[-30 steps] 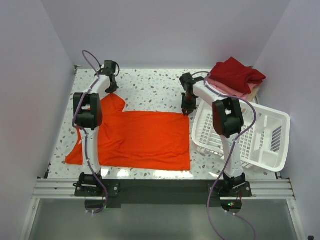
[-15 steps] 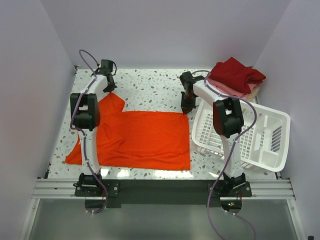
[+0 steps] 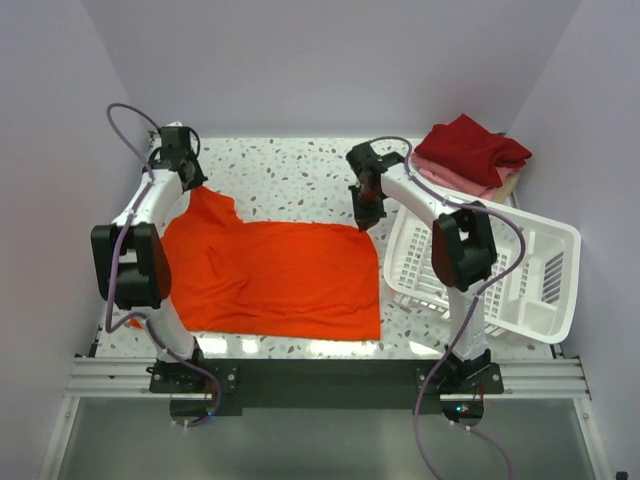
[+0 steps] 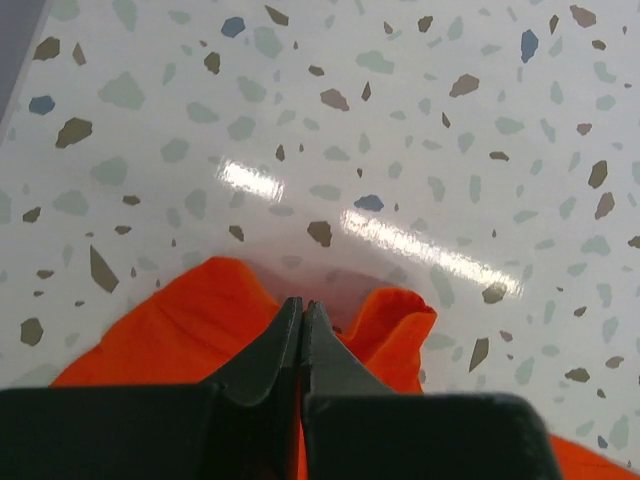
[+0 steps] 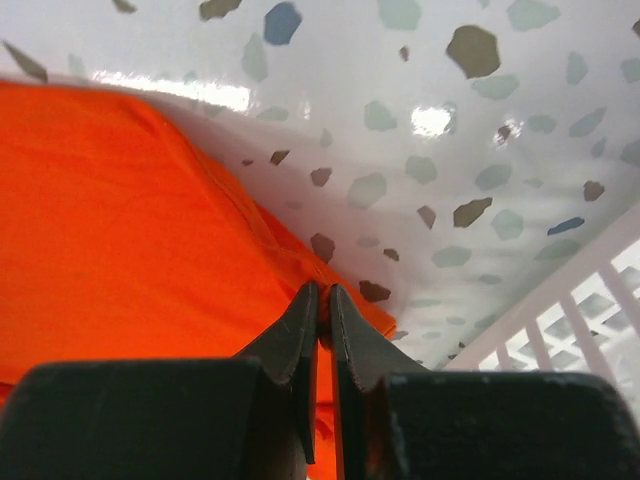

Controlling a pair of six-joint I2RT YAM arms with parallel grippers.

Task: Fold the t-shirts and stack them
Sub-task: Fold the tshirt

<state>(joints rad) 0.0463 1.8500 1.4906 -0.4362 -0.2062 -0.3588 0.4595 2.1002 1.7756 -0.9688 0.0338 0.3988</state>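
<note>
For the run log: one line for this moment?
left end effector: shut on orange t-shirt | right end effector: shut on its far corner

Matt orange-red cloth t-shirt (image 3: 280, 275) on glossy, smooth speckled table (image 3: 290, 170); glossy white plastic basket (image 3: 545, 275).

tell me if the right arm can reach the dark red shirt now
Probably not yet: the right gripper is shut on a corner of the orange shirt. Once it lets go, the dark red shirt lies uncovered at the far right, and the way looks free.
</note>
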